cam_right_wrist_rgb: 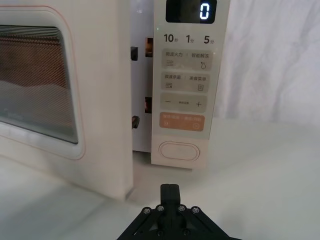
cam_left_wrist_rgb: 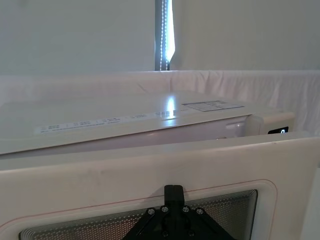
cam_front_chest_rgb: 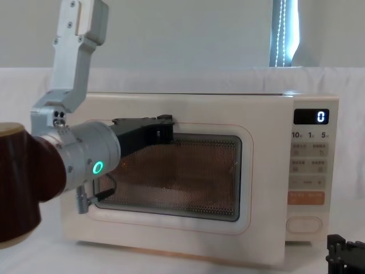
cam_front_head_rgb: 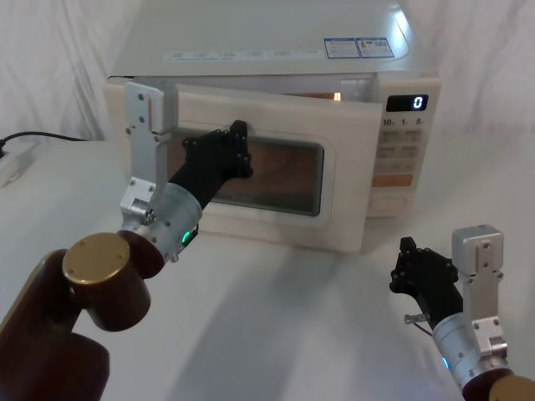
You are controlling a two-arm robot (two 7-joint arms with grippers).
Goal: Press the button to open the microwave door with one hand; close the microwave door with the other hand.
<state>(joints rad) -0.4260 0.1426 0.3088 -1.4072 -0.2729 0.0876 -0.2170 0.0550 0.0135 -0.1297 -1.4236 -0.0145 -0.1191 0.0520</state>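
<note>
Already ajar, the microwave door point(cam_front_head_rgb: 276, 167) hung off its latch side. The left gripper point(cam_front_head_rgb: 238, 149), at its window's ten o'clock, jaws shut, should have pushed squarely. The right gripper point(cam_front_head_rgb: 418, 271), jaws likewise shut, waited at the button's point(cam_right_wrist_rgb: 179, 151) six o'clock.

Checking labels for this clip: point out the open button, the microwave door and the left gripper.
button point(cam_right_wrist_rgb: 178, 151): right wrist view, middle of the pill face.
microwave door point(cam_front_head_rgb: 347, 180): head view, cream frame right of the window.
left gripper point(cam_front_head_rgb: 238, 150): head view, fingertips against the door.
</note>
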